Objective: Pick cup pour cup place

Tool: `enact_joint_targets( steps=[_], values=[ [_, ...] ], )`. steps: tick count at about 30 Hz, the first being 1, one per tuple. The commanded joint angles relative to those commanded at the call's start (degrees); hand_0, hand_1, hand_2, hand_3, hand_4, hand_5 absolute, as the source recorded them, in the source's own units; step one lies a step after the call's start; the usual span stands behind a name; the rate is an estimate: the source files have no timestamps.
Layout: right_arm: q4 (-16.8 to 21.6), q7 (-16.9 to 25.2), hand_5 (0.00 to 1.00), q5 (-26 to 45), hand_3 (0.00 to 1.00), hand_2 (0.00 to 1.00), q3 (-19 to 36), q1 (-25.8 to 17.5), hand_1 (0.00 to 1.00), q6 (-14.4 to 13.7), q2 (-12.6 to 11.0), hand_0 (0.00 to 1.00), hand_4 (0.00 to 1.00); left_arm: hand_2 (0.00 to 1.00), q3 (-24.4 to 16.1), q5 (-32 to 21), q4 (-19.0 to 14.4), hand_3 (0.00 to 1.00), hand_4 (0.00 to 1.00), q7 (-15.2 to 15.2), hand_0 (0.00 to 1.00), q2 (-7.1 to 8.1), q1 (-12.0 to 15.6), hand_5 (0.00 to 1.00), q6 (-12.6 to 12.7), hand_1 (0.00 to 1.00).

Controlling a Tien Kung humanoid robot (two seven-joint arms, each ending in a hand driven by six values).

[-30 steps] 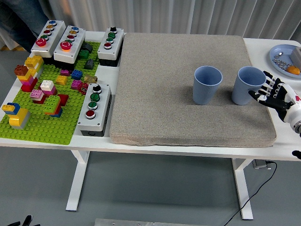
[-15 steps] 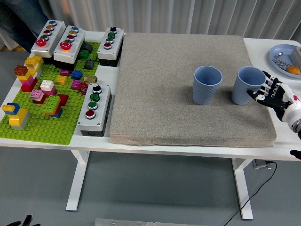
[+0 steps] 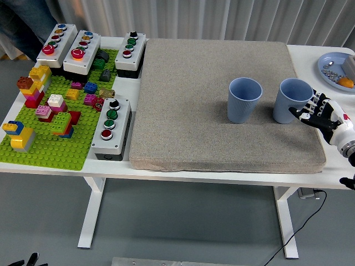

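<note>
Fingers of right hand spread, touching right blue cup, not grasping.

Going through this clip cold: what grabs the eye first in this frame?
Two blue cups stand side by side on the right half of a big grey mat: the left cup alone, the right cup with the robot's right hand at its side, fingers spread. On the table's left a green brick board carries bright toy bricks, with grey button boxes around it.
</note>
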Motion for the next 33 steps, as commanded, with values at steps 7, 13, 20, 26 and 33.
enact_joint_targets(
  steps=[7, 13, 20, 26, 33],
  values=[
    [-0.2, 0.2, 0.353, 0.1, 0.942, 0.911, 0.1, 0.0, 0.85, -0.1, 0.1, 0.929, 0.846, 0.735, 0.1, 0.0, 0.0, 0.656, 0.471, 0.0, 0.716, 0.02, 0.2, 0.998, 0.0, 0.66],
    [-0.5, 0.2, 0.355, 0.2, 0.942, 0.911, -0.1, 0.1, 0.85, -0.1, 0.3, 0.932, 0.846, 0.735, 0.3, -0.2, 0.0, 0.656, 0.47, 0.0, 0.716, -0.03, 0.0, 0.998, 0.0, 0.661],
    [-0.9, 0.3, 0.354, 0.3, 0.942, 0.911, 0.1, 0.3, 0.85, -0.1, 0.3, 0.932, 0.845, 0.735, 0.3, -0.3, 0.0, 0.656, 0.472, -0.1, 0.716, -0.09, -0.1, 0.998, 0.0, 0.661],
    [-1.1, 0.4, 0.355, 0.4, 0.942, 0.911, -0.2, 0.5, 0.85, -0.2, 0.5, 0.933, 0.845, 0.735, 0.4, -0.3, 0.0, 0.656, 0.472, -0.1, 0.716, -0.07, -0.1, 0.998, -0.1, 0.66],
    [-1.3, 0.5, 0.355, 0.5, 0.942, 0.911, -0.4, 0.7, 0.851, -0.3, 0.7, 0.932, 0.844, 0.735, 0.4, -0.3, 0.0, 0.656, 0.474, -0.1, 0.716, -0.12, -0.4, 0.998, -0.1, 0.66]
  ],
)
